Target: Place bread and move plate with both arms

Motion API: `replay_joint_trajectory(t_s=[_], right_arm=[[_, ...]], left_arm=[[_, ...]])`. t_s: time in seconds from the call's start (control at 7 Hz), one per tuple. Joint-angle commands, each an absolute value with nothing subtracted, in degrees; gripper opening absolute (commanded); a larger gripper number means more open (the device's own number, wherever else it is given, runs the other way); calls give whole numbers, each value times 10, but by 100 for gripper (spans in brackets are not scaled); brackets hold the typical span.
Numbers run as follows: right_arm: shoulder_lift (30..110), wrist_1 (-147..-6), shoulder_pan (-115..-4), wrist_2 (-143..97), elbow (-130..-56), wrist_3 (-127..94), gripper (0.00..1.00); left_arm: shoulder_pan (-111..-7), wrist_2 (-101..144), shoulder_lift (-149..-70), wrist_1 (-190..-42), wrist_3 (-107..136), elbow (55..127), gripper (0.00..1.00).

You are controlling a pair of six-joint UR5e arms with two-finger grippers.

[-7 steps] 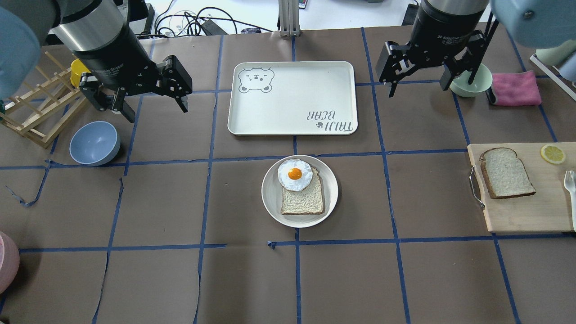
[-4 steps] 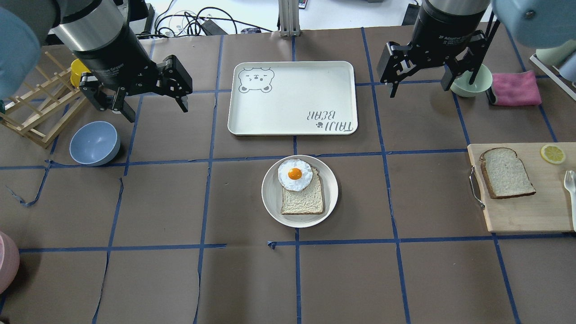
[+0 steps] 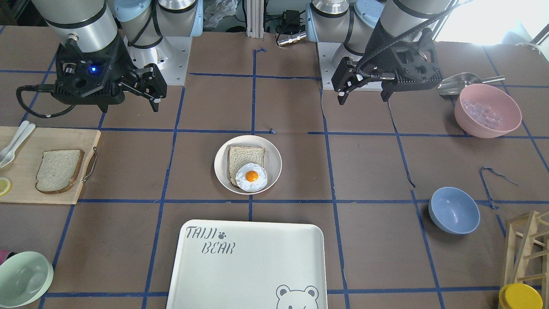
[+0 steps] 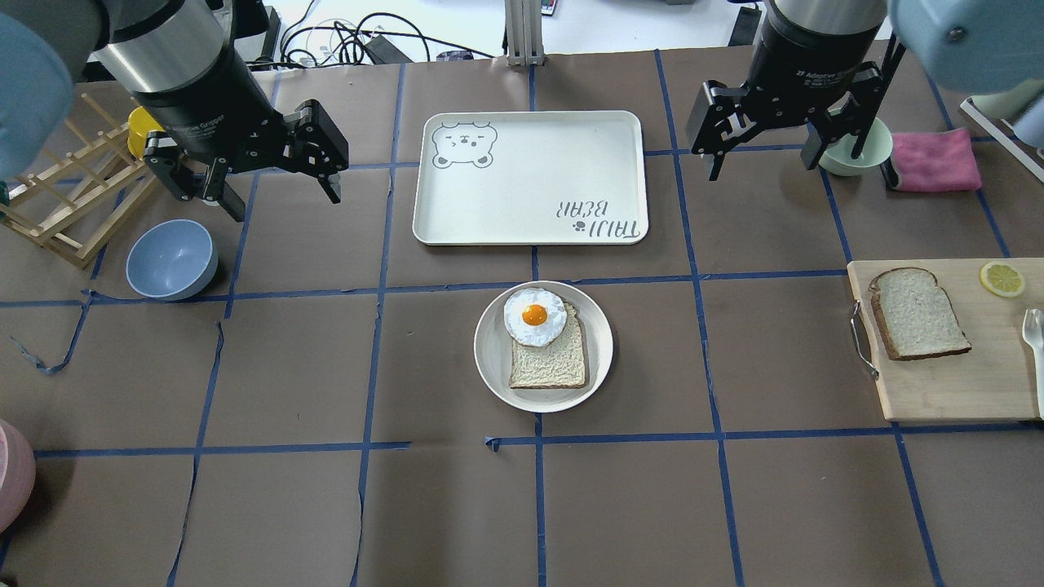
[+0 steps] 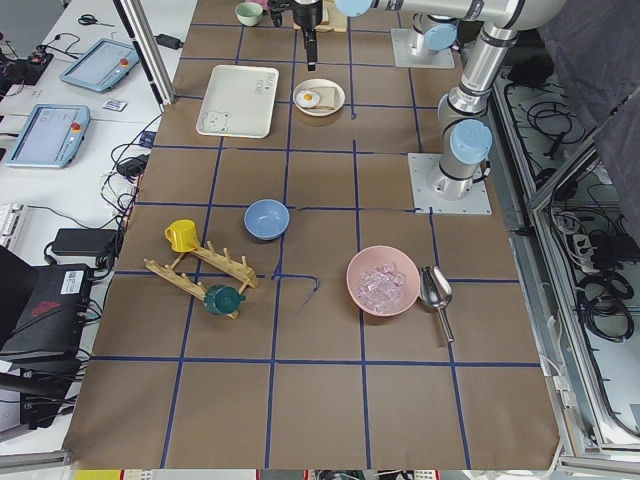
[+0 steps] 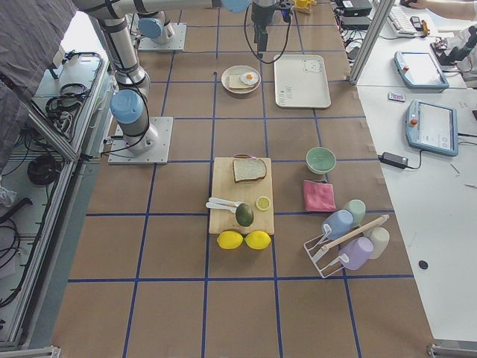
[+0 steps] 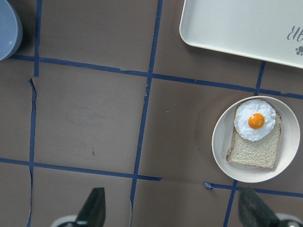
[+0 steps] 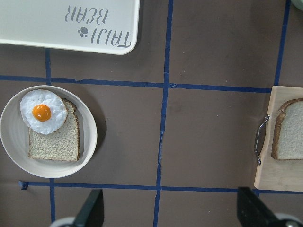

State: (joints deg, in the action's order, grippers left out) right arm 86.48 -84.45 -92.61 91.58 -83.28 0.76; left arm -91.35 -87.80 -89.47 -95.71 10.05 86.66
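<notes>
In the overhead view, the plate [image 4: 492, 350] sits on the brown paper about midway across the table. It carries a pale square slice [image 4: 548, 367] with a fried egg [image 4: 534, 316] over that slice's far-left corner.

Well apart to the right, at the picture's edge, is the cutting board [image 4: 946, 383]. The bread [image 4: 920, 314] lies flat on its far-left part, dark crust all round, rounded top pointing away. A lemon slice [image 4: 1001, 279] rests on the board's far side, right of the bread.

Beyond the plate, across a blue tape line: the white tray [image 4: 530, 175].

Farthest back are the two grippers, both above the table and touching nothing.
- The left gripper [image 4: 285, 208] hangs left of the tray, jaws spread wide and holding nothing. A blue bowl [image 4: 171, 259] sits just nearer and to its left.
- The right gripper [image 4: 763, 169] hangs right of the tray, jaws also wide and unloaded. A green bowl [image 4: 856, 151] shows just past its right finger.

The bread lies nearer me and further right than the right gripper, well apart from it. The plate lies between the two grippers and nearer than both.
</notes>
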Motion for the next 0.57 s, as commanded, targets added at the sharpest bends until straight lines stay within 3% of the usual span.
replay_joint_trajectory(t_s=[0.0, 0.43], right_arm=[[865, -845, -924, 916, -835, 10, 100], [865, -845, -924, 916, -835, 11, 100]], left_arm=[[-913, -878, -895, -957, 101, 867, 100], [-913, -878, -895, -957, 100, 867, 100]])
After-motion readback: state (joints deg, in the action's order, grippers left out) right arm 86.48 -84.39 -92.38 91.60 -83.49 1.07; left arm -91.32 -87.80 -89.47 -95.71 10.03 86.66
